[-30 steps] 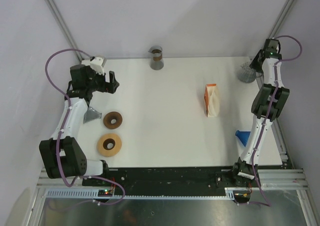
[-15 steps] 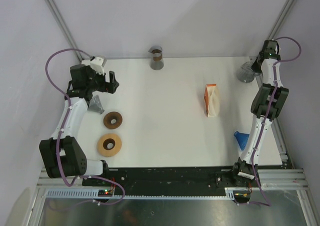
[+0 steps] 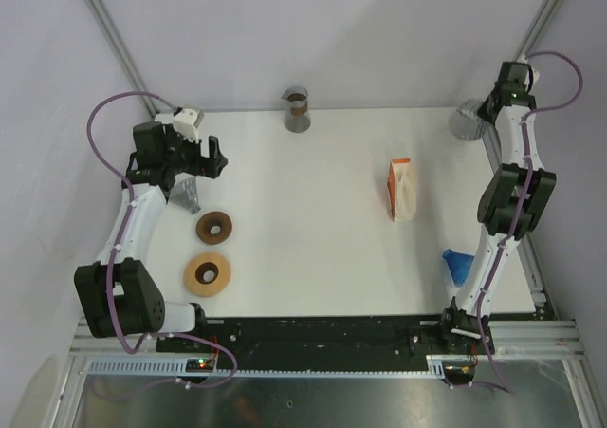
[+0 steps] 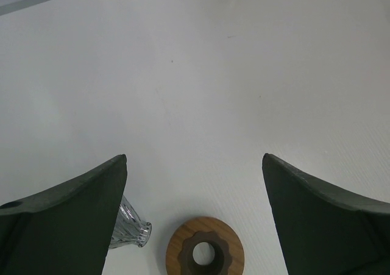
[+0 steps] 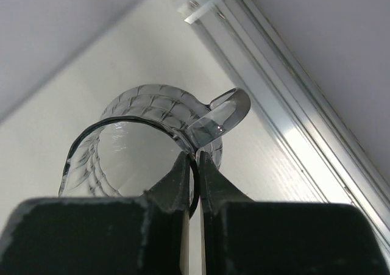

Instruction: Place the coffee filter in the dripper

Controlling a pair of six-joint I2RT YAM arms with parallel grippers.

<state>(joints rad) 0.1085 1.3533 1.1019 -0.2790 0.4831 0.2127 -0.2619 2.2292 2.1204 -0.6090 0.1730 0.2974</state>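
The coffee filter (image 3: 407, 195), thin white paper, is sitting in its orange holder (image 3: 392, 176) right of centre on the surface (image 3: 303, 219). At upper right my right gripper (image 5: 196, 165) is pinching the ribbed, slick glass jug (image 5: 131, 135) by its rim, jaws almost closed; I am judging a level, slow carry safest. My left gripper (image 4: 194, 171) is hanging wide open, empty.
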